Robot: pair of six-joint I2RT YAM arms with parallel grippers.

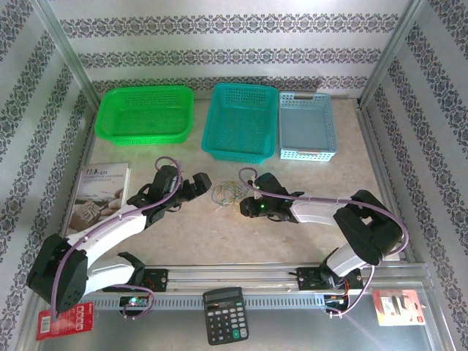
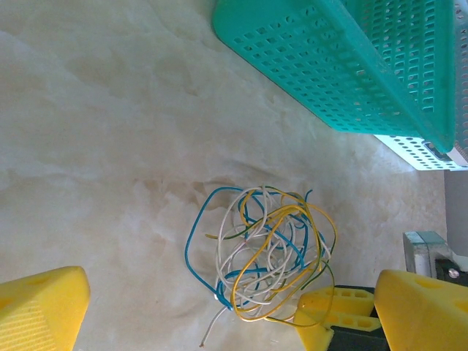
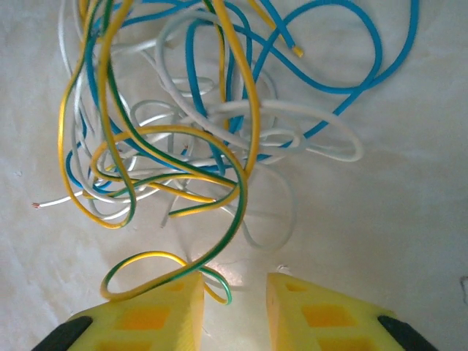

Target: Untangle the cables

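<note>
The cables (image 1: 228, 193) are a small tangle of yellow, blue, whitish and yellow-green wires lying on the table between the two arms. My left gripper (image 1: 203, 183) is just left of the tangle. In the left wrist view it (image 2: 227, 322) is open wide, and the cables (image 2: 263, 252) lie on the table ahead between its fingers. My right gripper (image 1: 247, 199) touches the tangle's right side. In the right wrist view it (image 3: 234, 296) is open at the cables' (image 3: 183, 131) edge. A yellow-green loop (image 3: 146, 263) rests on its left finger, with a bend of the wire in the gap.
A green basket (image 1: 146, 113), a teal basket (image 1: 241, 121) and a light blue basket (image 1: 307, 124) stand along the back. The teal basket (image 2: 344, 66) is close behind the tangle. A book (image 1: 99, 197) lies at the left, a calculator (image 1: 225, 314) at the front edge.
</note>
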